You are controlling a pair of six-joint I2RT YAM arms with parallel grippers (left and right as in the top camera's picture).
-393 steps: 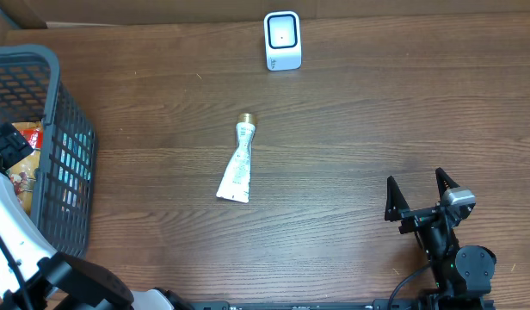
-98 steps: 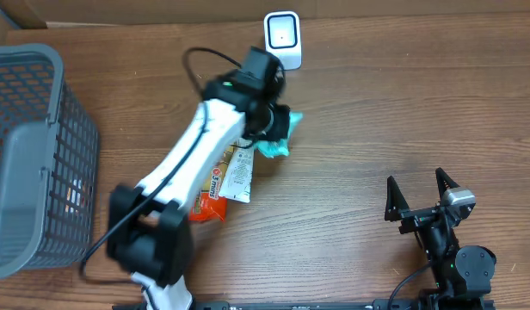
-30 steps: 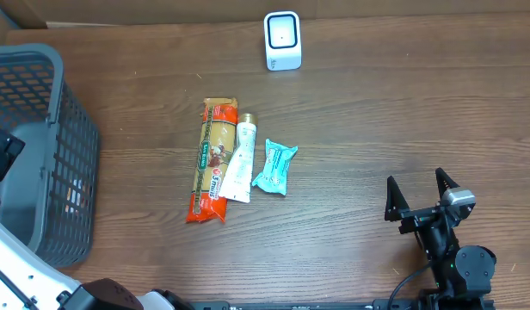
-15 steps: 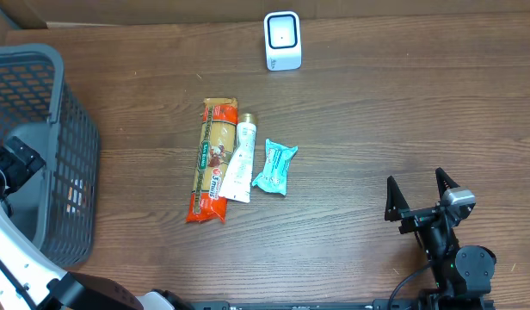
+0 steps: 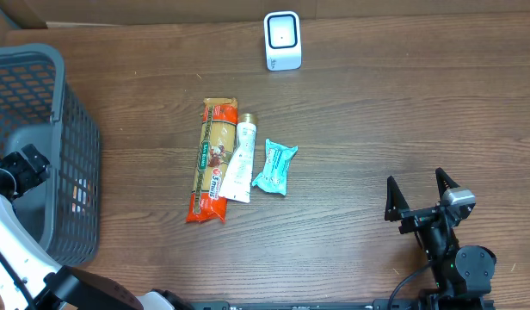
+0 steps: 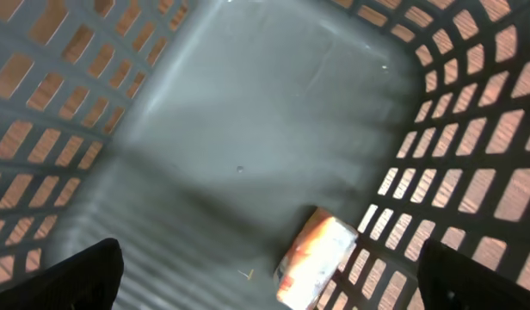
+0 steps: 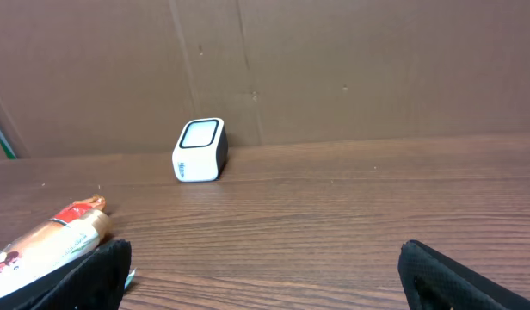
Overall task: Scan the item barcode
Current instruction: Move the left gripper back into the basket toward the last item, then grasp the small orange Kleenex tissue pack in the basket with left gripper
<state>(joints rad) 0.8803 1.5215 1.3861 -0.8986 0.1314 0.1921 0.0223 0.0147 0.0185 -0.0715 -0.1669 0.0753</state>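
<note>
Three items lie side by side mid-table: a long orange packet (image 5: 209,160), a white tube (image 5: 240,160) and a teal packet (image 5: 275,167). The white barcode scanner (image 5: 282,40) stands at the far edge, also seen in the right wrist view as the scanner (image 7: 200,150). My left gripper (image 5: 24,165) hangs open inside the grey basket (image 5: 69,95), above a small orange-and-white packet (image 6: 317,258) lying against the basket wall; its fingers (image 6: 76,277) hold nothing. My right gripper (image 5: 422,200) rests open and empty at the front right.
The basket takes up the left edge of the table. A brown cardboard wall (image 7: 334,69) stands behind the scanner. In the right wrist view the orange packet's end (image 7: 54,241) shows at the left. Bare wood lies between the items and my right gripper.
My left gripper has shifted slightly rightward and deeper into the basket. The three items, the scanner and the right arm have not moved.
</note>
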